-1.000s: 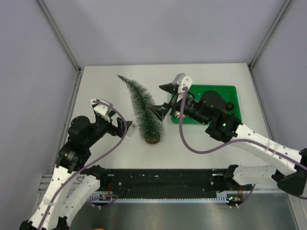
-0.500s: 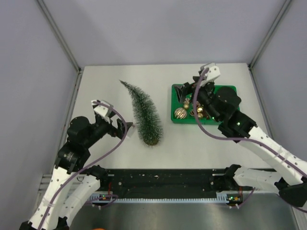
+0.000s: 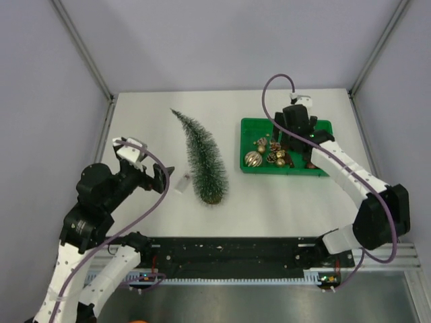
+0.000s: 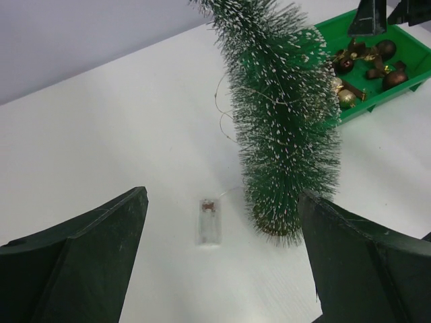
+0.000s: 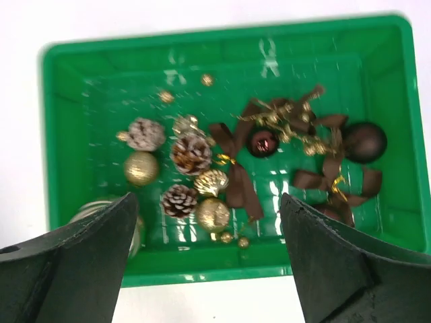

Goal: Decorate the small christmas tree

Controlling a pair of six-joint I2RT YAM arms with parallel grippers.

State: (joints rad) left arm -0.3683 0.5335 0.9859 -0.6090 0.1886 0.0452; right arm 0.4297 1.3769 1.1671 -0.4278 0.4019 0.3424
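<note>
The small christmas tree [image 3: 202,160] stands on the white table, leaning up and to the left, its brown base [image 3: 211,196] nearest me. In the left wrist view the tree [image 4: 286,121] rises just right of centre. A thin wire runs from it to a small clear box [image 4: 210,221] on the table. My left gripper [image 3: 161,177] is open and empty, left of the tree's base and short of the box [image 3: 180,182]. My right gripper [image 5: 207,202] hangs open and empty above the green tray [image 5: 222,37], over a gold ball [image 5: 213,214] and a pine cone [image 5: 179,200].
The green tray [image 3: 244,145] lies right of the tree and holds several gold balls, pine cones, brown bows [image 5: 236,182] and a dark brown ball [image 5: 364,141]. Grey walls close off the back and both sides.
My right arm has swung from beside the tree to above the tray, its jaws narrowing slightly. My left arm has drawn back a little to the left.
</note>
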